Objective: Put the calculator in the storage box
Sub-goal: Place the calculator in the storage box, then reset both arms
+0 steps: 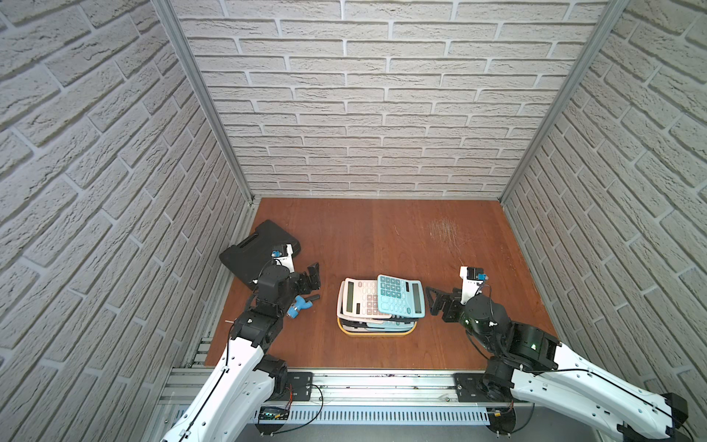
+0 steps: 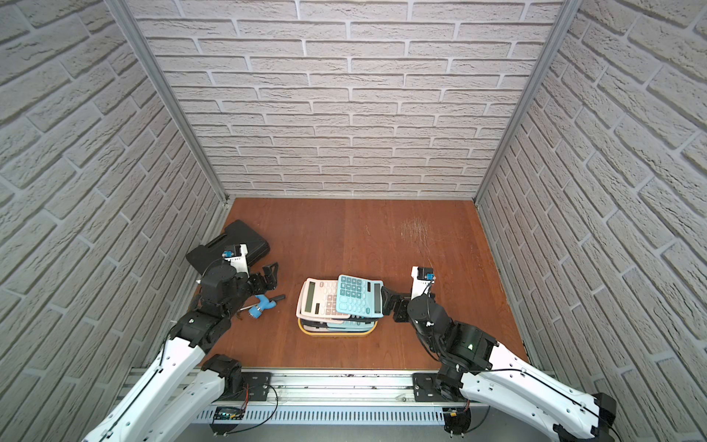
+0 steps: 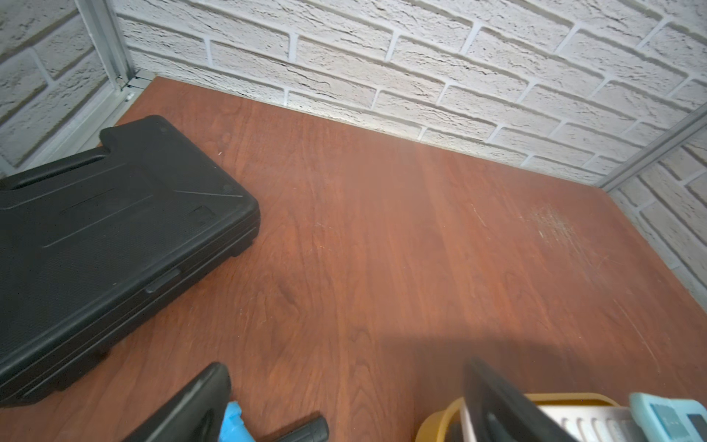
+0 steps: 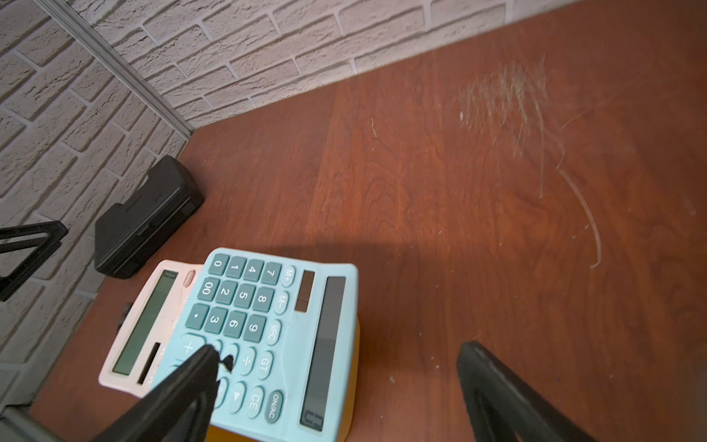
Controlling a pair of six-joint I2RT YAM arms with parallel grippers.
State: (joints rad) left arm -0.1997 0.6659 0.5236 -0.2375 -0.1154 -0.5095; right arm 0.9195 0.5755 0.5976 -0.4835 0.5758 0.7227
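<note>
Calculator (image 1: 401,302) tops the storage box (image 1: 377,333) pile; right claw (image 1: 434,302) spread wide, empty.

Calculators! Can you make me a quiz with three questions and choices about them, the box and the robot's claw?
1. Where is the blue calculator?
A. on the bare table
B. on top of the pink calculator, over the storage box
C. on the black case

2. What colour is the storage box?
A. red
B. green
C. yellow

3. How is the right claw?
A. open, holding nothing
B. shut on the blue calculator
C. shut on the pink calculator

Answers:
1 B, it leans across the pink one above the box.
2 C, its yellow rim peeks out under the calculators.
3 A, its fingers stand wide apart beside the blue calculator.
</note>
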